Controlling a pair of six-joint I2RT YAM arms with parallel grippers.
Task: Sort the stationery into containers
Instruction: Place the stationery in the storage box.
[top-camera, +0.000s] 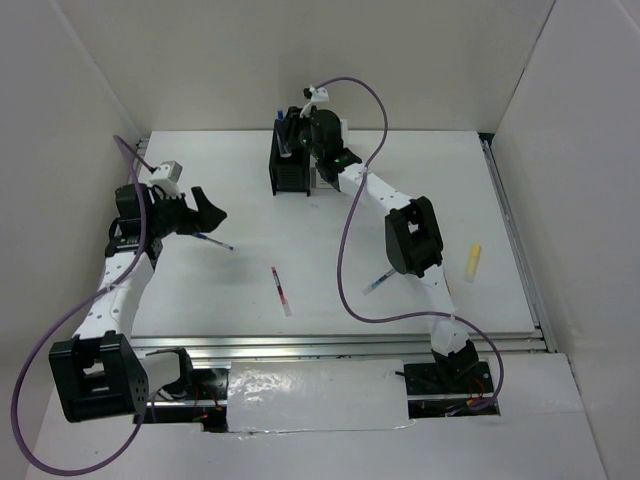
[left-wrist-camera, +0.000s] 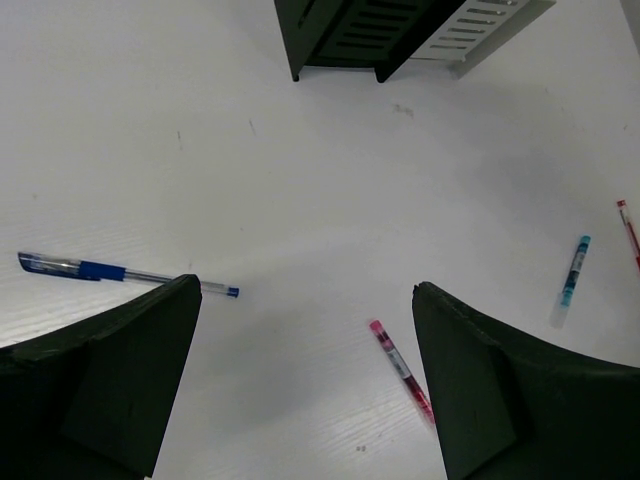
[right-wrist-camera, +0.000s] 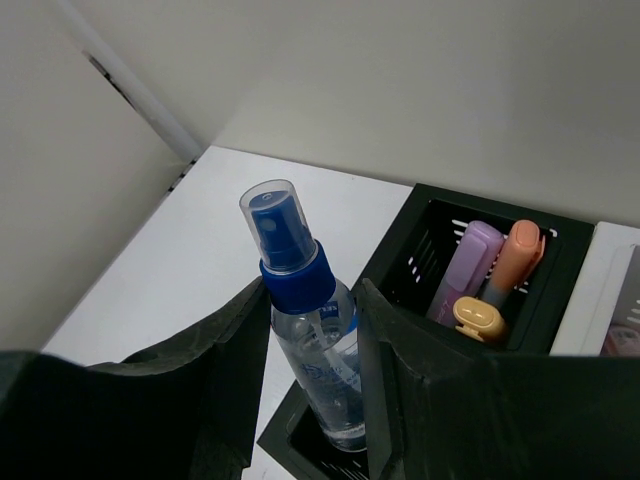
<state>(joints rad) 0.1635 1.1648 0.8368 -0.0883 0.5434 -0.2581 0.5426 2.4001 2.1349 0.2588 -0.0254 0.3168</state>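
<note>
Right jaws: clamped on tube (right-wrist-camera: 305, 300), base down in black box (right-wrist-camera: 480, 197), for standing upright.
Left jaws: spread, poised by blue pen (left-wrist-camera: 100, 270).

The top view looks down from above and behind the arm bases at its bottom edge, taking in the whole surface (top-camera: 420, 200) from afar. The left wrist view sits nearer, facing forward and down past the left fingers (left-wrist-camera: 120, 380) in its lower corners. It shares the blue pen (left-wrist-camera: 100, 270), red pen (left-wrist-camera: 400, 365) and black box (left-wrist-camera: 340, 30) with the top view. The right wrist view is closest, peering into that box past the right fingers (right-wrist-camera: 440, 400) and a spray bottle (right-wrist-camera: 300, 290).
</note>
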